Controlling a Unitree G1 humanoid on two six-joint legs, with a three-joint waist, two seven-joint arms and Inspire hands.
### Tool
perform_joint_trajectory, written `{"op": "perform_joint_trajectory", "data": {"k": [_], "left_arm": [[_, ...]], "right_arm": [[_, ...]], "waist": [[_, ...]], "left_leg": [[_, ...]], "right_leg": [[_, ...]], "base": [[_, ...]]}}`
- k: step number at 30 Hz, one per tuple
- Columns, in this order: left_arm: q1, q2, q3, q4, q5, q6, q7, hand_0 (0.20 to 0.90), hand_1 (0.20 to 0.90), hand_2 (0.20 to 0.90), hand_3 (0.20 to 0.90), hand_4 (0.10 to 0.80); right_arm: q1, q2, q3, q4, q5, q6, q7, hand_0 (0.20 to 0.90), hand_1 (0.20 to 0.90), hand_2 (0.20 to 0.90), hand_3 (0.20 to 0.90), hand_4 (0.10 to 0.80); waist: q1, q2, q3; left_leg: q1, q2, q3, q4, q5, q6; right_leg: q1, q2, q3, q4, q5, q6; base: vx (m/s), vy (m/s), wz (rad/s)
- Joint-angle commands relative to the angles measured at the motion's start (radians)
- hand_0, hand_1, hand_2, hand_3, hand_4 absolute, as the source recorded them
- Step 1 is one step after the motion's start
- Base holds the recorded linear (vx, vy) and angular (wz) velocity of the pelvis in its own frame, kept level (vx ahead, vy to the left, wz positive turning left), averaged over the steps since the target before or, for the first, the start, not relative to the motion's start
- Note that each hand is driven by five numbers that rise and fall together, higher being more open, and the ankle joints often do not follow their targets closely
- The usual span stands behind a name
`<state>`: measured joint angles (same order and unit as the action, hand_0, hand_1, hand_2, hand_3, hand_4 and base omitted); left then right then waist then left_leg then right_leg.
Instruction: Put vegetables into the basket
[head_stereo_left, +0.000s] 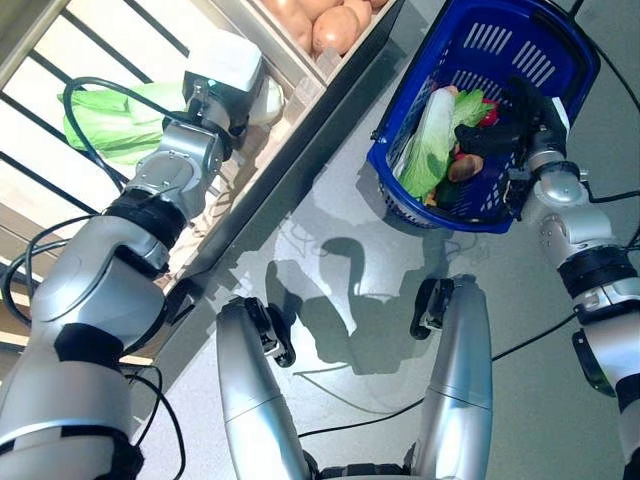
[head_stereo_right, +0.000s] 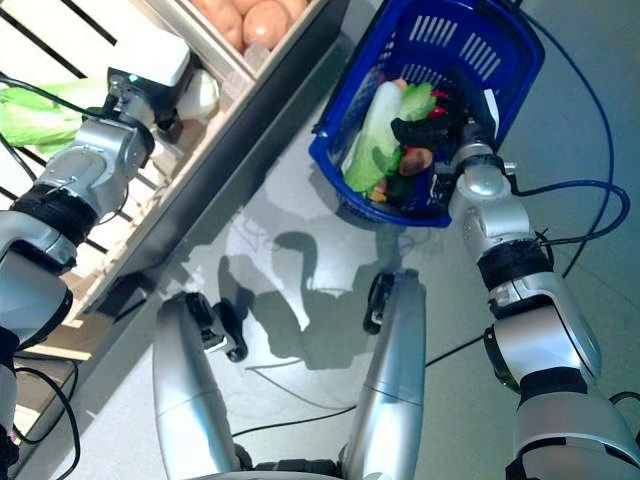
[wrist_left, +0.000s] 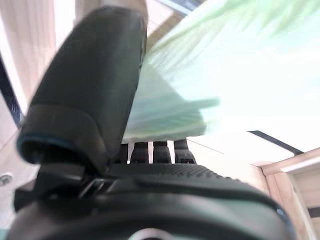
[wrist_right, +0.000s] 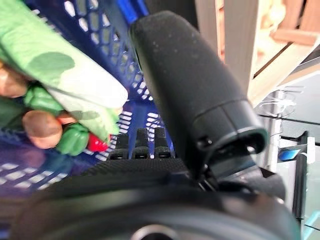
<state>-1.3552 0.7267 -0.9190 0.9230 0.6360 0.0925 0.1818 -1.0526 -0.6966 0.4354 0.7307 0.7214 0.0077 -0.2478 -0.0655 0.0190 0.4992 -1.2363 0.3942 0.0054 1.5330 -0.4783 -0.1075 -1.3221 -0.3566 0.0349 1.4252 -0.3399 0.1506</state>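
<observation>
The blue basket (head_stereo_left: 480, 60) stands on the grey floor (head_stereo_left: 330, 250) under the open right hand (head_stereo_left: 515, 135), whose dark fingers (wrist_right: 140, 145) are spread inside the basket while the thumb stands up beside them. Inside the basket lie a pale green cabbage (head_stereo_left: 432, 140), a small brown root (head_stereo_left: 465, 168) and something red (head_stereo_left: 488, 115) tucked against green leaves. To the left of the basket runs a wooden shelf (head_stereo_left: 300, 95) with a dark front edge. In a bin at its far end, just left of the basket's far rim, sit tan potatoes (head_stereo_left: 335, 28). Farther left along the shelf, well apart from the basket, the left hand (head_stereo_left: 225, 95) reaches in at a pale leafy vegetable (head_stereo_left: 268, 100). Its wrist view shows the thumb (wrist_left: 90, 90) raised against a light green leaf and the fingers bent in a row below it, but whether they grip the leaf cannot be told. Beyond that hand lie the green leaves of the same vegetable.
</observation>
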Motion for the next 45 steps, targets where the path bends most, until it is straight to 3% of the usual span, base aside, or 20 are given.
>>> {"op": "perform_joint_trajectory", "data": {"k": [1, 8, 12, 14, 16, 20, 24, 25, 28, 32, 34, 40, 45], "left_arm": [[0.069, 0.081, -0.006, 0.151, 0.015, 0.052, -0.041, 0.3, 0.3, 0.3, 0.3, 0.4], [0.109, 0.085, 0.024, 0.15, 0.007, 0.017, -0.028, 0.3, 0.3, 0.3, 0.3, 0.4], [0.153, 0.078, 0.048, 0.147, -0.011, -0.014, 0.017, 0.3, 0.3, 0.3, 0.3, 0.4], [0.16, 0.078, 0.051, 0.146, -0.018, -0.024, 0.032, 0.3, 0.3, 0.3, 0.3, 0.4], [0.188, 0.081, 0.066, 0.134, -0.032, -0.081, 0.064, 0.3, 0.3, 0.3, 0.3, 0.4], [0.235, 0.087, 0.105, 0.104, -0.116, -0.161, 0.092, 0.3, 0.3, 0.3, 0.3, 0.4], [0.303, 0.076, 0.186, 0.059, -0.267, -0.211, 0.106, 0.3, 0.3, 0.3, 0.3, 0.4], [0.358, 0.073, 0.25, 0.02, -0.329, -0.255, 0.109, 0.3, 0.3, 0.3, 0.3, 0.4], [0.492, 0.056, 0.365, -0.084, -0.414, -0.301, 0.094, 0.3, 0.3, 0.3, 0.3, 0.4], [0.637, 0.024, 0.483, -0.206, -0.537, -0.32, 0.02, 0.3, 0.3, 0.3, 0.3, 0.4], [0.713, -0.005, 0.546, -0.274, -0.664, -0.338, -0.045, 0.3, 0.3, 0.3, 0.3, 0.4], [0.788, -0.059, 0.617, -0.383, -0.903, -0.371, -0.174, 0.3, 0.3, 0.3, 0.3, 0.4], [0.805, -0.113, 0.657, -0.471, -1.027, -0.387, -0.196, 0.3, 0.3, 0.3, 0.3, 0.4]], "right_arm": [[-0.005, 0.009, -0.12, -0.058, -0.007, -0.15, -0.045, 0.9, 0.9, 0.9, 0.9, 0.8], [0.015, 0.026, -0.114, -0.067, -0.03, -0.147, -0.035, 0.9, 0.9, 0.9, 0.9, 0.8], [0.046, 0.03, -0.102, -0.088, -0.058, -0.151, -0.011, 0.9, 0.9, 0.9, 0.9, 0.8], [0.052, 0.03, -0.102, -0.091, -0.062, -0.153, -0.006, 0.9, 0.9, 0.9, 0.9, 0.8], [0.078, 0.035, -0.095, -0.105, -0.077, -0.143, 0.011, 0.9, 0.9, 0.9, 0.9, 0.8], [0.111, 0.038, -0.09, -0.118, -0.081, -0.112, 0.034, 0.9, 0.9, 0.9, 0.9, 0.8], [0.162, 0.062, -0.098, -0.136, -0.065, -0.089, 0.071, 0.9, 0.9, 0.9, 0.9, 0.8], [0.21, 0.078, -0.108, -0.157, -0.047, -0.067, 0.101, 0.9, 0.9, 0.9, 0.9, 0.8], [0.321, 0.118, -0.142, -0.207, -0.015, -0.02, 0.162, 0.9, 0.9, 0.9, 0.9, 0.8], [0.444, 0.155, -0.175, -0.241, 0.009, 0.032, 0.26, 0.9, 0.9, 0.9, 0.9, 0.8], [0.504, 0.164, -0.184, -0.264, 0.067, 0.074, 0.394, 0.9, 0.9, 0.9, 0.9, 0.8], [0.561, 0.16, -0.173, -0.286, 0.107, 0.129, 0.569, 0.9, 0.9, 0.9, 0.9, 0.8], [0.572, 0.16, -0.148, -0.296, 0.109, 0.206, 0.646, 0.9, 0.9, 0.9, 0.9, 0.8]], "waist": [[-0.013, -0.014, -0.054], [-0.012, -0.008, -0.082], [-0.013, -0.005, -0.104], [-0.014, -0.006, -0.105], [-0.011, -0.008, -0.133], [-0.002, -0.014, -0.171], [0.005, -0.02, -0.2], [0.01, -0.024, -0.218], [0.016, -0.029, -0.262], [0.025, -0.032, -0.334], [0.031, -0.031, -0.388], [0.041, -0.034, -0.461], [0.041, -0.037, -0.489]], "left_leg": [[-0.032, 0.02, -0.117, -0.167, 0.053, -0.091], [0.099, 0.009, -0.059, -0.267, 0.077, -0.08], [0.273, -0.015, 0.009, -0.422, 0.124, -0.07], [0.293, -0.019, 0.015, -0.441, 0.131, -0.069], [0.413, -0.043, 0.038, -0.562, 0.17, -0.069], [0.558, -0.056, 0.062, -0.713, 0.22, -0.073], [0.679, -0.062, 0.086, -0.83, 0.27, -0.071], [0.745, -0.066, 0.105, -0.911, 0.321, -0.06], [0.894, -0.074, 0.144, -1.044, 0.369, -0.055], [1.066, -0.11, 0.202, -1.236, 0.434, -0.048], [1.168, -0.139, 0.224, -1.396, 0.49, -0.05], [1.265, -0.169, 0.222, -1.595, 0.566, -0.056], [1.278, -0.174, 0.213, -1.62, 0.564, -0.061]], "right_leg": [[0.074, -0.104, 0.043, -0.101, 0.013, 0.048], [0.195, -0.093, -0.002, -0.199, 0.041, 0.049], [0.356, -0.073, -0.048, -0.33, 0.075, 0.045], [0.376, -0.072, -0.052, -0.346, 0.08, 0.045], [0.49, -0.056, -0.069, -0.437, 0.097, 0.043], [0.633, -0.055, -0.102, -0.556, 0.115, 0.039], [0.752, -0.05, -0.136, -0.658, 0.142, 0.038], [0.818, -0.043, -0.157, -0.738, 0.182, 0.031], [0.966, -0.018, -0.192, -0.878, 0.219, 0.037], [1.144, 0.023, -0.241, -1.084, 0.279, 0.052], [1.252, 0.054, -0.271, -1.241, 0.328, 0.065], [1.358, 0.094, -0.296, -1.425, 0.399, 0.078], [1.394, 0.119, -0.307, -1.487, 0.416, 0.068]], "base": [[0.0, 0.0, 0.0], [0.017, 0.007, 0.01], [0.052, 0.038, -0.06], [0.044, 0.011, 0.0], [0.112, 0.013, 0.04], [0.1, -0.008, 0.07], [0.053, -0.011, 0.05], [0.083, -0.027, -0.01], [0.176, -0.034, 0.02], [0.217, -0.024, -0.04], [0.194, -0.012, -0.04], [0.068, -0.015, -0.07], [0.018, -0.008, -0.02]]}}
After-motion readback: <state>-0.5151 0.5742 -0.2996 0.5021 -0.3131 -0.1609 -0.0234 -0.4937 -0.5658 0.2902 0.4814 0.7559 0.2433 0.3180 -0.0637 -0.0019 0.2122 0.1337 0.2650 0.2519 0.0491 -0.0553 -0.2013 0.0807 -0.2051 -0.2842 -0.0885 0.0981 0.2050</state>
